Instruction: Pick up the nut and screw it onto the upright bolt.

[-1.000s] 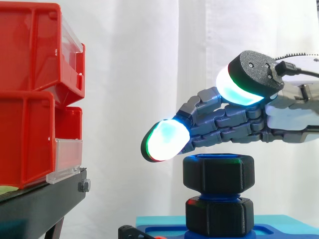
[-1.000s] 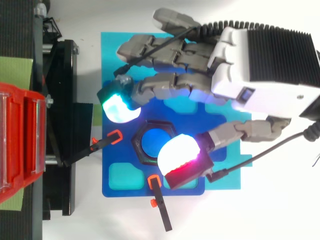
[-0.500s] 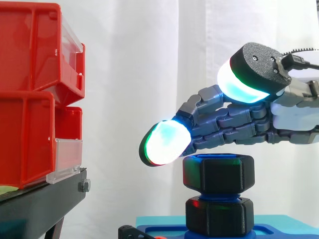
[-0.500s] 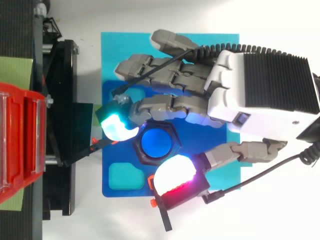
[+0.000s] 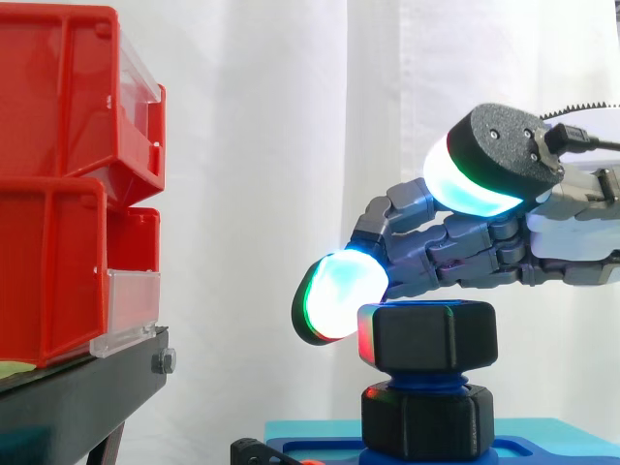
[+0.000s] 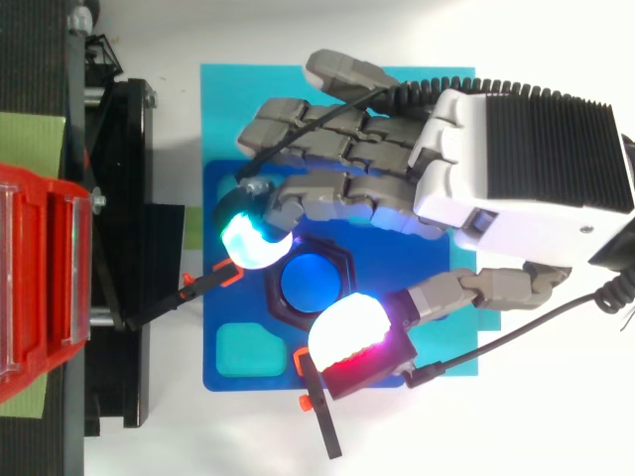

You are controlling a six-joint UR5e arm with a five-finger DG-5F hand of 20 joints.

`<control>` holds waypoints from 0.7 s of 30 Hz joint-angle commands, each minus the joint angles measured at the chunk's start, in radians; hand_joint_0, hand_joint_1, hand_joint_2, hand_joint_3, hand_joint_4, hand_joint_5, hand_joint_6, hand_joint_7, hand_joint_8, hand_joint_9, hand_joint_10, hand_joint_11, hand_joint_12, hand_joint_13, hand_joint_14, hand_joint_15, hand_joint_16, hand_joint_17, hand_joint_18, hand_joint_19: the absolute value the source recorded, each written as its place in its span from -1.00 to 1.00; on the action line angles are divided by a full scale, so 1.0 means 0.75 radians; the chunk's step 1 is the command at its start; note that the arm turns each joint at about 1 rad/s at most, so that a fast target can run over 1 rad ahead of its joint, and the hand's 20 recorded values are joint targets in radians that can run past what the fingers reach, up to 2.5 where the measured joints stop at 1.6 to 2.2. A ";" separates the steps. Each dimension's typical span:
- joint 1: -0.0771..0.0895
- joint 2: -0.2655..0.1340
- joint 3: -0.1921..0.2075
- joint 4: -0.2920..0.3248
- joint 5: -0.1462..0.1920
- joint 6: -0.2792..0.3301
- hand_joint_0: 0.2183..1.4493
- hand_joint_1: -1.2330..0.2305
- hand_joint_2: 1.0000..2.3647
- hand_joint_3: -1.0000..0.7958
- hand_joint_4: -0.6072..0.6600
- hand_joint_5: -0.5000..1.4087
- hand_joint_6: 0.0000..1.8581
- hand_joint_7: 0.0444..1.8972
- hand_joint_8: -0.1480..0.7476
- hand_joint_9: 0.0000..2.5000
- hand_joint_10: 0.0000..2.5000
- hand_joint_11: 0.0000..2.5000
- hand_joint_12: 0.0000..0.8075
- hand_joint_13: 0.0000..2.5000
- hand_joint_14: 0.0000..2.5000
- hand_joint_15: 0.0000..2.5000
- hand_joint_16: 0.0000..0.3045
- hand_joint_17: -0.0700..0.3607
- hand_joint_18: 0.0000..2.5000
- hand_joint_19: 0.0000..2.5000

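A black hex nut (image 5: 427, 335) sits on top of the upright blue bolt (image 6: 312, 279), whose end shows through the nut's hole. A second black nut (image 5: 426, 420) sits lower on the same bolt, on the dark blue baseplate (image 6: 223, 198). My hand (image 6: 516, 169) reaches in from the right, just above the nut, fingers mostly straight. One glowing cyan fingertip (image 5: 339, 296) rests against the top nut's upper left corner. The thumb pad (image 5: 473, 172) hangs higher, above the nut's near side, and does not press on it. The hand holds nothing.
Red bins (image 5: 58, 194) stack on a black stand (image 5: 77, 397) to the left. Two black clamps with orange tips (image 6: 228, 273) (image 6: 317, 426) lie at the baseplate's left and front edges. A cyan sheet (image 6: 213, 89) lies under the plate.
The hand has dropped slightly and curled its leading finger down, so the cyan fingertip now touches the top nut's corner. The thumb pad shifted toward the front.
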 commanded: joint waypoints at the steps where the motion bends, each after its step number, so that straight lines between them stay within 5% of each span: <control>1: -0.004 0.000 0.000 -0.004 -0.001 0.001 -0.58 0.31 -1.00 -0.44 0.27 -0.60 -0.46 0.04 -0.15 -0.71 -1.00 -1.00 -0.28 -0.93 -1.00 -1.00 -0.76 -0.30 -1.00 -1.00; 9: -0.024 0.002 0.000 -0.004 -0.015 -0.001 -0.54 0.20 -1.00 -0.44 0.25 -0.51 -0.46 0.40 -0.10 -0.48 -1.00 -1.00 -0.36 -0.78 -1.00 -1.00 -0.81 -0.37 -1.00 -1.00; 21: -0.055 0.000 0.000 0.004 -0.046 -0.005 -0.50 0.11 -1.00 -0.44 0.14 -0.44 -0.40 0.39 -0.11 -0.20 -1.00 -1.00 -0.47 -0.56 -1.00 -1.00 -0.88 -0.48 -0.85 -1.00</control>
